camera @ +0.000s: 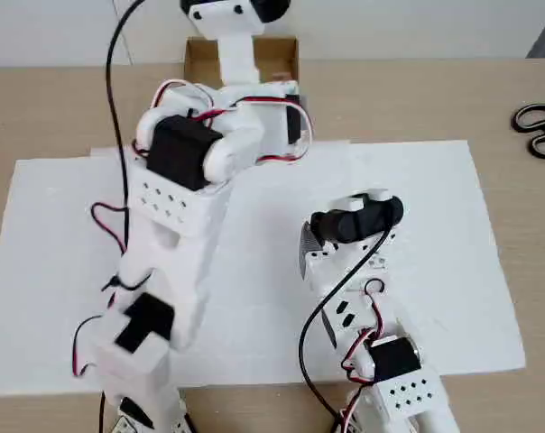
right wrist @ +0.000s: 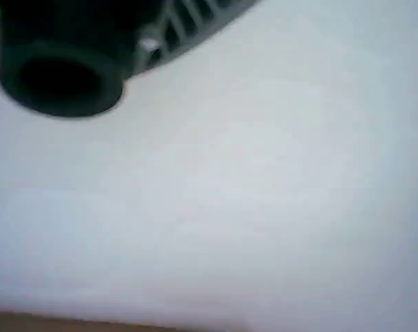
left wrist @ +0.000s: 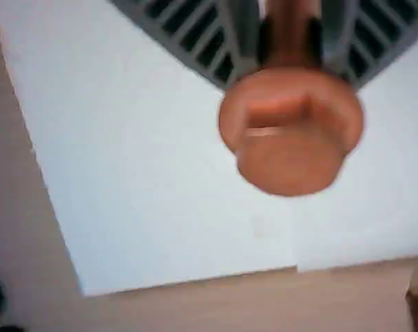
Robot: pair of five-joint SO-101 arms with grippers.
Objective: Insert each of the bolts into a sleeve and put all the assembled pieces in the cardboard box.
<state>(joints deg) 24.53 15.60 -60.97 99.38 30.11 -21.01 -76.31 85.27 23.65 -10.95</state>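
While your left gripper (left wrist: 290,38) is clamped on the orange bolt (left wrist: 290,131) above the white paper's (left wrist: 160,173) far edge, just short of the cardboard box (camera: 197,56), your right gripper (camera: 310,248) pinches the black sleeve (right wrist: 60,79) over open mid-sheet. Scissors (camera: 539,126) lie well apart, toward the table's right edge.

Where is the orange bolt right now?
The orange bolt is clamped in the left gripper, seen head-on in the left wrist view, held above the white paper near its edge by the wooden table.
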